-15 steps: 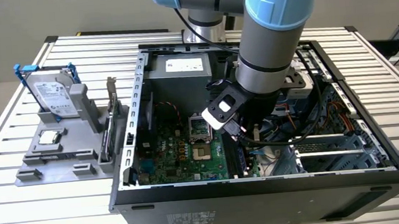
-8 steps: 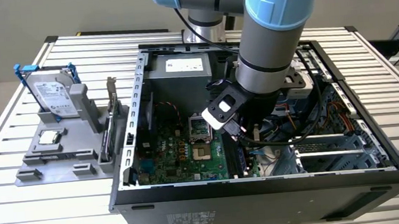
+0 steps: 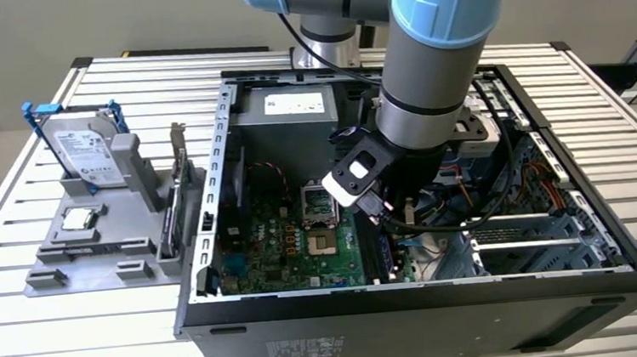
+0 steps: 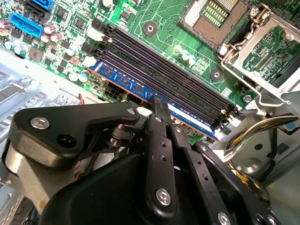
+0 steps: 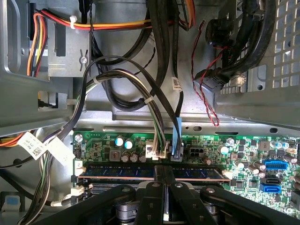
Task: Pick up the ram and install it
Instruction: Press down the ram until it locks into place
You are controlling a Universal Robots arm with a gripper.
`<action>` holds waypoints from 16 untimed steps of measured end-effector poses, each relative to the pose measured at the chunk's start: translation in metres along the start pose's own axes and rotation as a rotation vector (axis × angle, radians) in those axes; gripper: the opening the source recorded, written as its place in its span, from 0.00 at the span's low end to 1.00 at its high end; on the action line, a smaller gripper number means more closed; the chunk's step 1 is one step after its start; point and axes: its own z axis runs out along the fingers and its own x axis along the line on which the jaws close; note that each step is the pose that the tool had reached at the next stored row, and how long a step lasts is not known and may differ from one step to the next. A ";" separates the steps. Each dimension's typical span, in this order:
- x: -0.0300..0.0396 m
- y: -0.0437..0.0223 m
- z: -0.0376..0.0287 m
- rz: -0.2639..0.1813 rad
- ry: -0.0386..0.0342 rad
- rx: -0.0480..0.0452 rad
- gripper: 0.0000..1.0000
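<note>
Fingers (image 4: pixel 157 110) pinching ram (image 4: pixel 140 89) in slot, exterior view hides contact

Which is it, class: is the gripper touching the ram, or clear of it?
Touching. In the second wrist view the gripper has its fingers closed on the top edge of the ram, which stands in the motherboard slot area; no gap shows between them.

Closed gripper (image 5: pixel 163 174) on seated ram (image 5: pixel 140 172)

The ram (image 4: pixel 154 96), a long blue-edged stick, stands on edge in the outermost memory slot (image 4: pixel 197 119), chips showing.
</note>
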 end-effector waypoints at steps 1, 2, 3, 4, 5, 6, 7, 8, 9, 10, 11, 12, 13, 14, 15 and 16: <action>0.0000 0.0000 0.0000 0.000 0.0000 0.0000 0.00; 0.0000 0.0000 0.0000 0.000 0.0000 0.0000 0.00; 0.0000 0.0000 0.0000 0.000 0.0000 0.0000 0.00; 0.0000 0.0000 0.0001 0.000 0.0000 0.0000 0.00; 0.0000 0.0000 0.0001 0.000 0.0001 0.0000 0.00; 0.0000 0.0000 0.0001 0.000 0.0001 0.0000 0.00; 0.0000 0.0000 0.0000 0.000 0.0002 -0.0001 0.00; 0.0000 0.0000 -0.0001 0.000 0.0003 -0.0001 0.00; 0.0000 0.0000 -0.0003 0.000 0.0003 -0.0001 0.00; 0.0000 0.0000 -0.0006 0.000 0.0004 -0.0001 0.00; 0.0000 0.0000 -0.0011 0.000 0.0005 -0.0001 0.00; 0.0000 0.0000 -0.0013 0.000 0.0006 -0.0002 0.00; 0.0000 0.0000 -0.0019 0.000 0.0008 -0.0002 0.00; 0.0001 0.0000 -0.0028 0.000 0.0016 -0.0003 0.00; 0.0000 0.0001 -0.0048 0.000 0.0006 -0.0001 0.00; -0.0001 0.0001 -0.0071 0.000 0.0003 0.0000 0.00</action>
